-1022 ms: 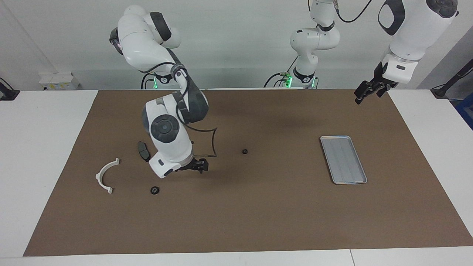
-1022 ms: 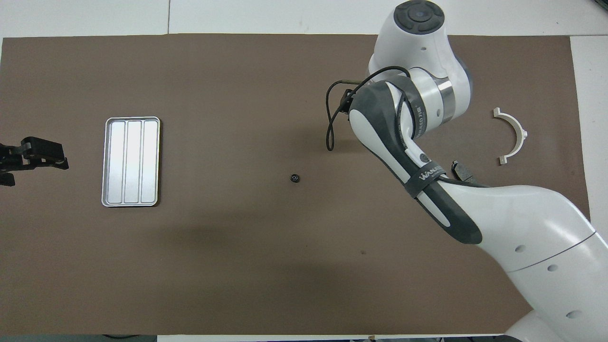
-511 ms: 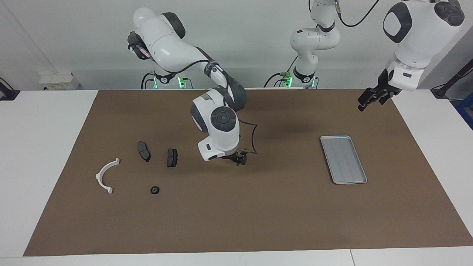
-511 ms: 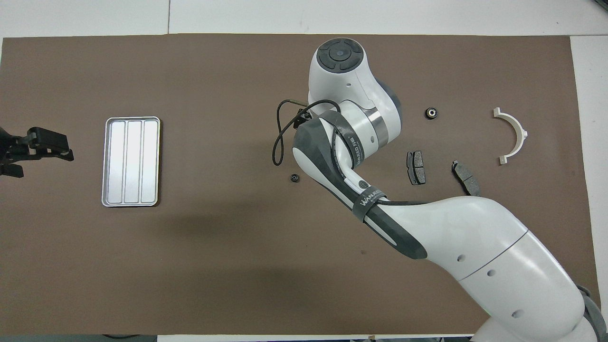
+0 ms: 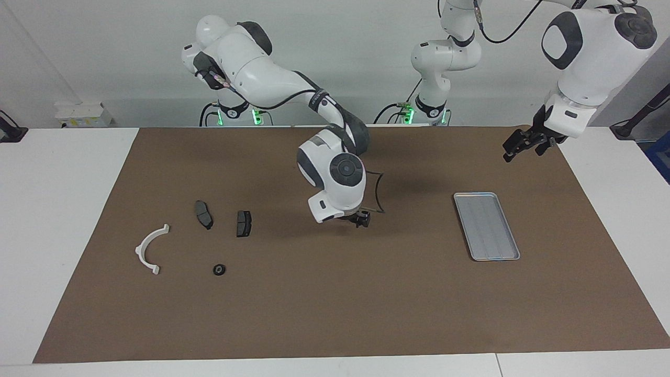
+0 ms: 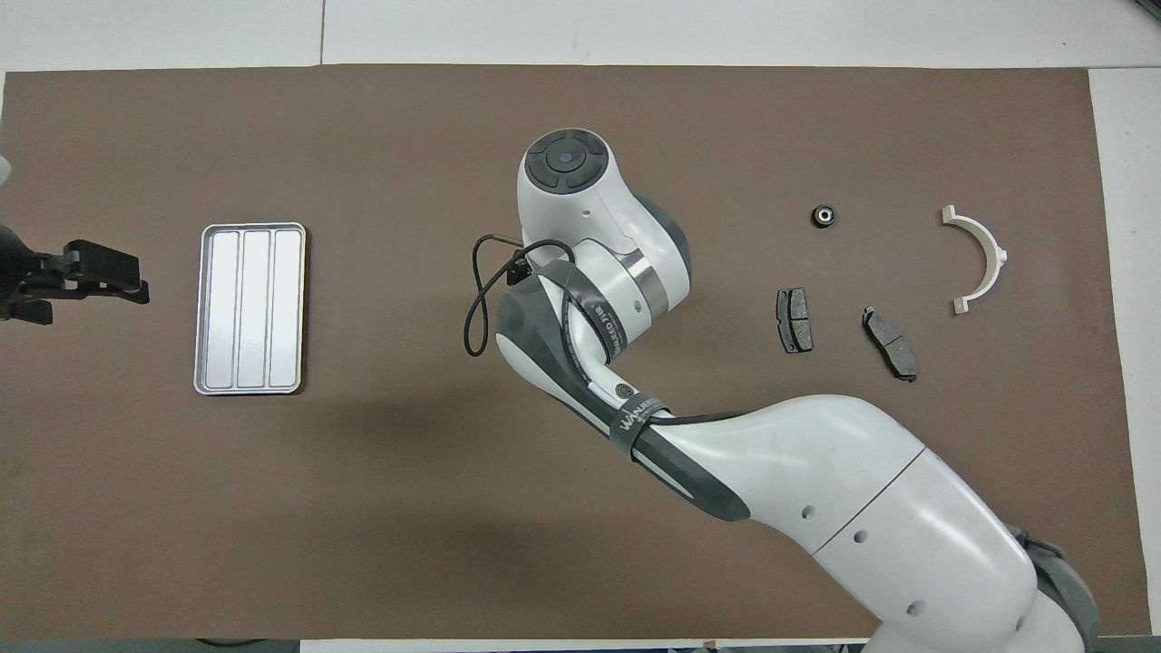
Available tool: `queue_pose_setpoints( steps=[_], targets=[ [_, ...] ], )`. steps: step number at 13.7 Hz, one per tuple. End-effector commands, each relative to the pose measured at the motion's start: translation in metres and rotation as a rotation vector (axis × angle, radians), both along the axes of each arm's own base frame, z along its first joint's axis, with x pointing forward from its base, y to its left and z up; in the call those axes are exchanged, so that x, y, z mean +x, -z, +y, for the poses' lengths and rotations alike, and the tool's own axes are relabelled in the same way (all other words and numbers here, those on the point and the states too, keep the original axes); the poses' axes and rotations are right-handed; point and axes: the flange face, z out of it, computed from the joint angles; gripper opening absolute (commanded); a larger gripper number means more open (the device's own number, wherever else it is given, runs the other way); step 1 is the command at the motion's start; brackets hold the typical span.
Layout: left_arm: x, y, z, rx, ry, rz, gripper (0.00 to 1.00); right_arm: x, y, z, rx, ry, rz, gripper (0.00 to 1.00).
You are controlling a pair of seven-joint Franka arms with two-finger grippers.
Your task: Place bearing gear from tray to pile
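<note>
Presently the tray (image 5: 487, 226) is lying empty on the desk (image 5: 335, 314), and the one bearing gear (image 5: 219, 269) that is showing is sitting well apart from the tray, toward the right arm's end. It is already lying among the pile of the white bracket (image 5: 139, 250) and the two brake pads (image 5: 203, 213). The right gripper (image 5: 361, 220) is hanging low over the desk, about midway between the tray and the pile. Whether it is open or closed, and whether it is holding anything, I cannot tell, because the wrist is covering that spot from above. The left gripper (image 5: 525, 143) is waiting in the air near the tray, toward the left arm's end. It is open, and nothing is showing in it. The gear is looking like a small, stiff ring of dark metal: probably light, not fragile, but smooth and ready to roll or slip away. I am judging that the best hold is from straight above, across the outer rim, with the part lying flat.
</note>
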Motion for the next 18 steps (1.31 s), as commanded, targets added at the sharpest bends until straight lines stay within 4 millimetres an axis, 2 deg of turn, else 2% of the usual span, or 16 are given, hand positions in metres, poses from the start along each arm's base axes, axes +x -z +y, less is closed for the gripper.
queue_pose_setpoints(
  steps=[1,4,10,12,18],
  targets=[
    [-0.008,-0.003,-0.008,-0.011,0.043,0.010,1.00,-0.016,0.003,0.007,0.002,0.016,-0.008,1.00],
    [-0.010,-0.005,-0.008,-0.011,0.047,0.015,1.00,-0.034,0.011,0.004,0.008,0.003,-0.039,1.00],
    [-0.019,-0.024,-0.008,-0.011,0.048,0.007,1.00,-0.036,0.022,-0.009,0.018,0.004,-0.066,1.00],
    [-0.018,-0.023,-0.011,-0.011,0.052,0.007,1.00,-0.034,0.022,-0.011,0.019,0.001,-0.080,0.90],
    [-0.019,-0.023,-0.012,-0.010,0.046,0.003,1.00,-0.032,0.021,-0.010,0.029,0.004,-0.092,0.82]
  ],
)
